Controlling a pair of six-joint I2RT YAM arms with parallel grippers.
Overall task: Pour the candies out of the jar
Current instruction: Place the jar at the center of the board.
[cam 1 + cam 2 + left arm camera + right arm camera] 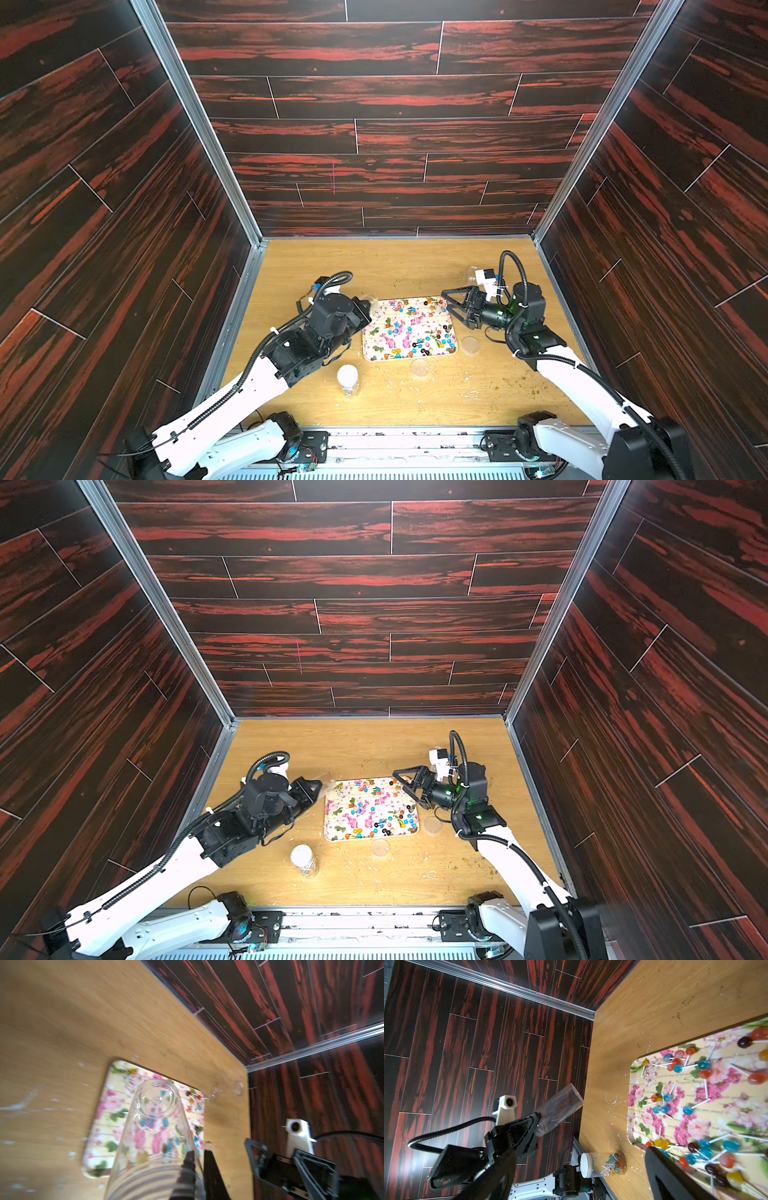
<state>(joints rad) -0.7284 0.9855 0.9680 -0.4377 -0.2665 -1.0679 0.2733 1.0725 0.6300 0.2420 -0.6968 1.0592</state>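
The flowery tray (405, 341) sits in the middle of the worktop (415, 262). Lots of candies (687, 1110) lie spread on it. They are blue, red, orange and dark, on little white sticks.

The left tool (318, 786) is squeezed tight on the mouth end of a clear jar (153, 1126). That jar is tipped on its side at the tray's 10 o'clock corner. It is empty (you can see the tray's flowers right through it).

At 7 o'clock from the tray stands a second jar (348, 380) with a white lid on. Some candies are inside it. A third jar (471, 272), clear too, is at 1 o'clock, partly hidden behind the right arm.

A clear lid (419, 368) lies flat at 6 o'clock, and another clear lid (470, 345) lies at 4 o'clock. Both are just beside the tray.

The right tool (451, 305) is spread wide open over the tray's 2 o'clock corner. It holds nothing.
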